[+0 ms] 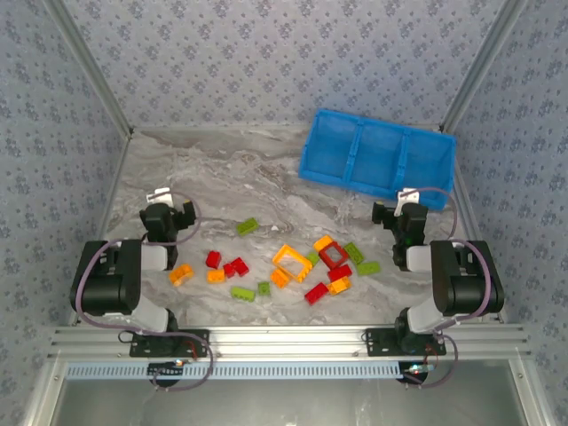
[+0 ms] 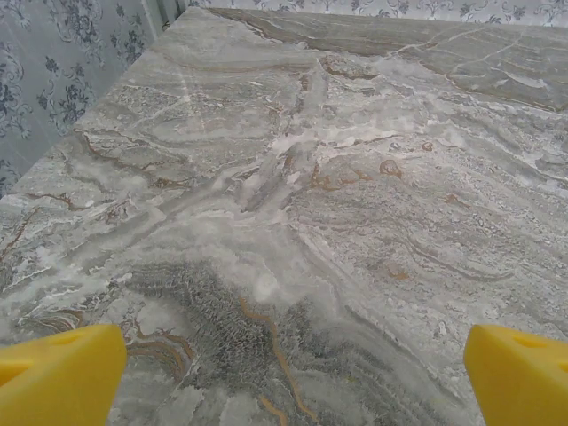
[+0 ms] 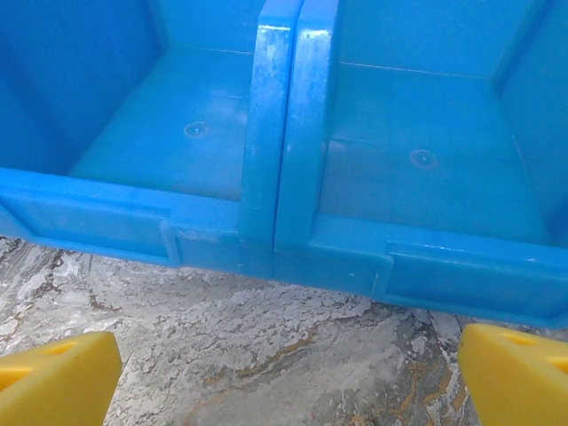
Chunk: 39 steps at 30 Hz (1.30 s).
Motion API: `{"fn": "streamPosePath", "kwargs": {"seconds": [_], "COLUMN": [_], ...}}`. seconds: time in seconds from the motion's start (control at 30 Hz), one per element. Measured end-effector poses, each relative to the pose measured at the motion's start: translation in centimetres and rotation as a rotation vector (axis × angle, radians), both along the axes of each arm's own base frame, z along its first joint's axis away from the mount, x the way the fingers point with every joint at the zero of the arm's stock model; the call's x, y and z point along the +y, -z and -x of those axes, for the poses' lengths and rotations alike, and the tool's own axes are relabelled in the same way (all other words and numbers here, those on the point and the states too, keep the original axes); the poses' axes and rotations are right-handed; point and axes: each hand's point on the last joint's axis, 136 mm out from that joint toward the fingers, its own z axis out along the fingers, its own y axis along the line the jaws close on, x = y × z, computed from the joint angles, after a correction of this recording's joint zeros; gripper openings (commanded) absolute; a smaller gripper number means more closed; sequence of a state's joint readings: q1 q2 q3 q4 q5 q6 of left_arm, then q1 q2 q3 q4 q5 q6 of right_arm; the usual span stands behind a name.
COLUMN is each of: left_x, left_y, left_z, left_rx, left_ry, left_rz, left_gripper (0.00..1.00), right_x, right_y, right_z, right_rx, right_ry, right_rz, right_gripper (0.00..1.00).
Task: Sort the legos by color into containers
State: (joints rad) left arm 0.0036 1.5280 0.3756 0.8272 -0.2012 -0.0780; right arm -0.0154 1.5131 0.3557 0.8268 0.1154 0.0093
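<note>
Red, orange and lime-green legos (image 1: 315,292): scattered loose on the table's near middle, between the two arms; all are seen lying on the tabletop.
Red square frame (image 1: 335,264): laid flat right of centre in the cluster, with orange and green bricks just beside it.
Orange frame (image 1: 287,254): laid at the cluster's middle, left of the red square frame.
Orange brick (image 1: 181,274): set at the left end, nearest the left arm.
Green brick (image 1: 247,226): found farthest back, apart from the rest.
Blue tray (image 1: 382,190) (image 3: 284,133): placed askew at the far right of the table, with three compartments side by side, well apart from the legos.
Right gripper (image 1: 401,209) (image 3: 284,383): held near the tray's near wall, facing a divider between two compartments; its yellow fingertips (image 3: 55,380) are spread wide apart, with nothing between them.
Left gripper (image 1: 169,209) (image 2: 284,383): held at the left of the table over bare surface; its jaws are spread wide, with nothing gripped.
Table (image 1: 222,177) (image 2: 311,222): grey-white marble pattern.
Walls (image 1: 266,62): covered in a blue-grey floral pattern.
</note>
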Motion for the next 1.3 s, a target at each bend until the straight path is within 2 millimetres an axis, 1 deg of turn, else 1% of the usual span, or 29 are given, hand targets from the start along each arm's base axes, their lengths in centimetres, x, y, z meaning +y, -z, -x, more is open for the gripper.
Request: {"fn": "streamPosePath", "kwargs": {"seconds": [0.83, 0.9, 0.93, 0.97, 1.0, 1.03, 1.07, 1.1, 1.13, 1.17, 1.2, 1.23, 1.27, 1.3], "left_x": [0.0, -0.2, -0.6, -1.2, -2.0, -2.8, -4.1, -5.3, -6.4, -8.2, -9.5, -11.2, -11.9, -11.9], "left_y": [0.0, -0.4, -1.0, -2.5, -4.4, -6.7, -10.8, -14.2, -17.2, -21.3, -24.1, -28.3, -31.4, -34.0], "left_z": [0.0, 0.2, 0.6, 0.9, 1.1, 1.2, 1.3, 1.6, 1.9, 2.5, 3.0, 3.7, 4.1, 4.4], "left_rx": [-0.001, 0.004, 0.014, 0.001, -0.03, -0.072, -0.156, -0.231, -0.288, -0.365, -0.406, -0.443, -0.451, -0.461], "left_ry": [0.002, 0.006, 0.009, 0.021, 0.039, 0.055, 0.084, 0.109, 0.134, 0.177, 0.207, 0.251, 0.267, 0.259], "left_rz": [-0.003, -0.014, -0.028, -0.039, -0.041, -0.041, -0.043, -0.045, -0.049, -0.037, -0.014, 0.042, 0.111, 0.179], "left_gripper": [0.98, 0.98, 0.98, 0.98, 0.98, 0.98, 0.98, 0.98, 0.98, 0.98, 0.98, 0.98, 0.98, 0.98], "right_x": [0.0, -0.1, -0.1, -0.1, 0.1, 0.4, 0.7, 1.1, 1.4, 1.8, 2.0, 2.0, 1.7, 1.4], "right_y": [-0.1, -0.2, -0.3, -1.2, -2.5, -5.2, -8.5, -12.7, -16.3, -21.2, -24.7, -30.8, -34.8, -38.0], "right_z": [-0.1, 0.1, 0.2, 0.5, 0.6, 0.5, 0.5, 0.4, 0.6, 1.1, 1.6, 2.5, 3.6, 4.7], "right_rx": [-0.003, 0.004, 0.018, 0.029, 0.028, -0.003, -0.051, -0.132, -0.189, -0.252, -0.289, -0.382, -0.441, -0.492], "right_ry": [0.0, 0.007, 0.013, 0.022, 0.025, 0.03, 0.034, 0.039, 0.042, 0.048, 0.05, 0.053, 0.066, 0.079], "right_rz": [0.0, 0.005, 0.012, 0.023, 0.033, 0.044, 0.054, 0.055, 0.047, 0.026, -0.004, -0.059, -0.114, -0.165], "right_gripper": [1.0, 1.0, 1.0, 1.0, 1.0, 1.0, 1.0, 1.0, 1.0, 1.0, 1.0, 1.0, 1.0, 0.99]}}
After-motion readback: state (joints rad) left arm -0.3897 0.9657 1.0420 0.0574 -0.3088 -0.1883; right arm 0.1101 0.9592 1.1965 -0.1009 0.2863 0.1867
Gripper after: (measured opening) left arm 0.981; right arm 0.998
